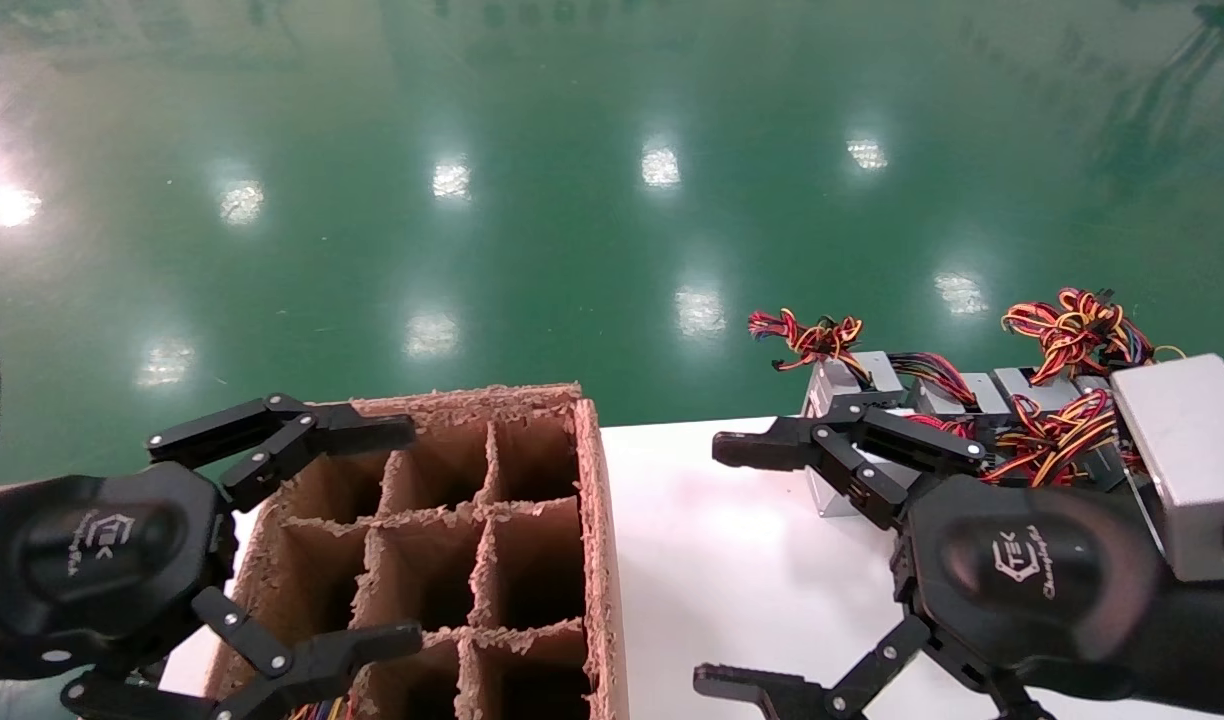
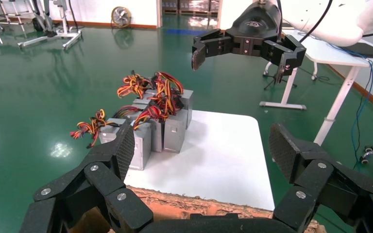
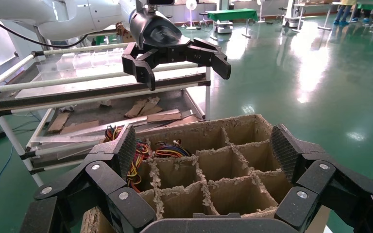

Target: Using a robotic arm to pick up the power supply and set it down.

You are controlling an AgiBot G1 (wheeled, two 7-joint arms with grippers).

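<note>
the right gripper (image 1: 742, 565) is hovering over the white counter (image 1: 752, 560), jaws released, just beside the power supply (image 1: 837, 385) standing among grey boxes (image 1: 1187, 450). the left gripper (image 1: 402, 535) is hanging over the cardboard divider box (image 1: 492, 540), jaws released.

Glossy dark-green floor (image 1: 532, 200) with white light reflections. Flat white tabletop (image 1: 752, 560). Brown corrugated cardboard divider box (image 1: 472, 520), raw tan frayed edges, cells dark inside; red, yellow and black wire loops (image 3: 136, 155) in some cells, maybe some blue too, hard to tell. Silver-grey rectangular metal power supplies (image 2: 167, 131) in a cluster, matte, topped with bundles of red, yellow, black and orange wires (image 1: 1067, 330) (a purple strand or two shows in the head view). Black linkage-finger left gripper (image 1: 327, 535), silver rivets, white logo on the wrist. Black right gripper (image 1: 762, 565) same scheme; fingertip pads (image 2: 125, 151) show a fine mesh pattern. Glossy white arm shell (image 3: 63, 14).
</note>
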